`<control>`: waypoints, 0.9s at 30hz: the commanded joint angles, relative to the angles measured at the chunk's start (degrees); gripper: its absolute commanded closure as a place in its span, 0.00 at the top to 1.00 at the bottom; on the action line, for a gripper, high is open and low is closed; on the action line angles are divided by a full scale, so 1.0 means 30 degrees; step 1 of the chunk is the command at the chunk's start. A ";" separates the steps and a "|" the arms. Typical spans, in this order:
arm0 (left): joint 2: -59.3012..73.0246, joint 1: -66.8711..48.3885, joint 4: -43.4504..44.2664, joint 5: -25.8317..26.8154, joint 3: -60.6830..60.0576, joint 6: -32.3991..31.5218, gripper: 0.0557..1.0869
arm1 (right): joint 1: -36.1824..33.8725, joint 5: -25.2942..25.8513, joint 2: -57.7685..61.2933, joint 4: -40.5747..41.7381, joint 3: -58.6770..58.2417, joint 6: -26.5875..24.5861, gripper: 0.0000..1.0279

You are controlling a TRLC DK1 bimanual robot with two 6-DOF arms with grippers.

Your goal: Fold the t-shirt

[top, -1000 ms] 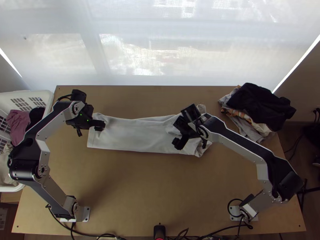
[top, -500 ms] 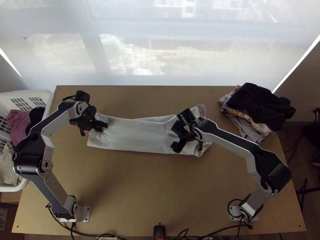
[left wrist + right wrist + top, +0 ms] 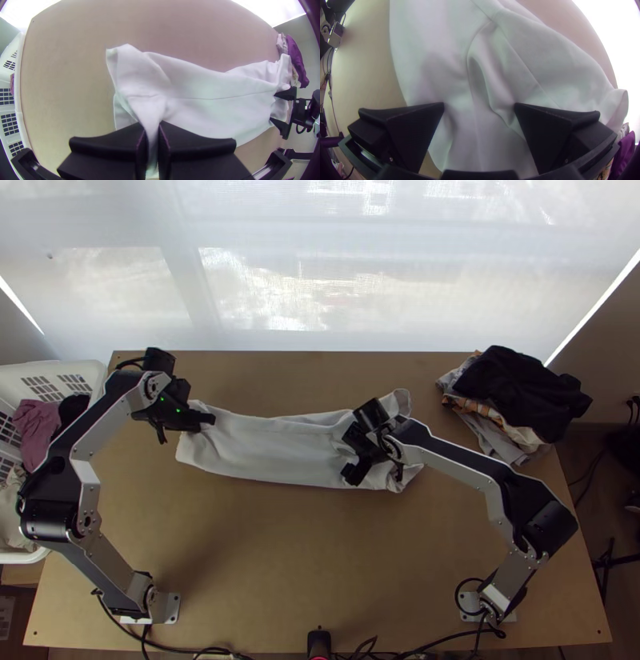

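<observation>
A white t-shirt (image 3: 276,450) lies folded into a long strip across the middle of the table, its right part rumpled. At its left end is my left gripper (image 3: 206,418); in the left wrist view that gripper (image 3: 152,128) is shut on a bunched piece of the cloth (image 3: 200,93), pulling up a ridge. My right gripper (image 3: 352,460) is over the strip's right part. The right wrist view has this gripper (image 3: 479,105) open, its fingers apart on either side of creased fabric (image 3: 453,76).
A white basket (image 3: 94,372) holding clothes stands at the left edge of the table. A pile of dark and patterned clothes (image 3: 520,392) lies at the back right. Bare tabletop (image 3: 296,556) stretches between the arm bases.
The left gripper first moved slightly right, then its wrist shifted back and left, drawing the shirt's left end up. My right gripper moved down toward the tabletop.
</observation>
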 commanded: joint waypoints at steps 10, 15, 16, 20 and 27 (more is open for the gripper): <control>-0.1206 -0.1692 -0.3019 0.1468 0.4853 -0.0651 0.03 | -0.0179 0.0215 0.0534 0.0341 -0.0091 0.0132 0.95; -0.1030 -0.1750 -0.3019 0.1439 0.4296 -0.0621 0.03 | -0.0238 0.0215 0.0475 0.0311 0.0055 0.0132 0.95; -0.0942 -0.1604 -0.2960 0.1439 0.3945 -0.0533 0.03 | -0.0238 0.0215 0.0446 0.0341 0.0084 0.0132 0.95; -0.0855 -0.0403 -0.2082 0.1409 0.1923 -0.0211 0.03 | -0.0208 0.0215 0.0417 0.0311 0.0231 0.0132 0.95; -0.0239 0.1736 -0.0910 0.0970 -0.0626 0.0199 0.03 | -0.0121 0.0215 0.0358 0.0311 0.0260 0.0162 0.95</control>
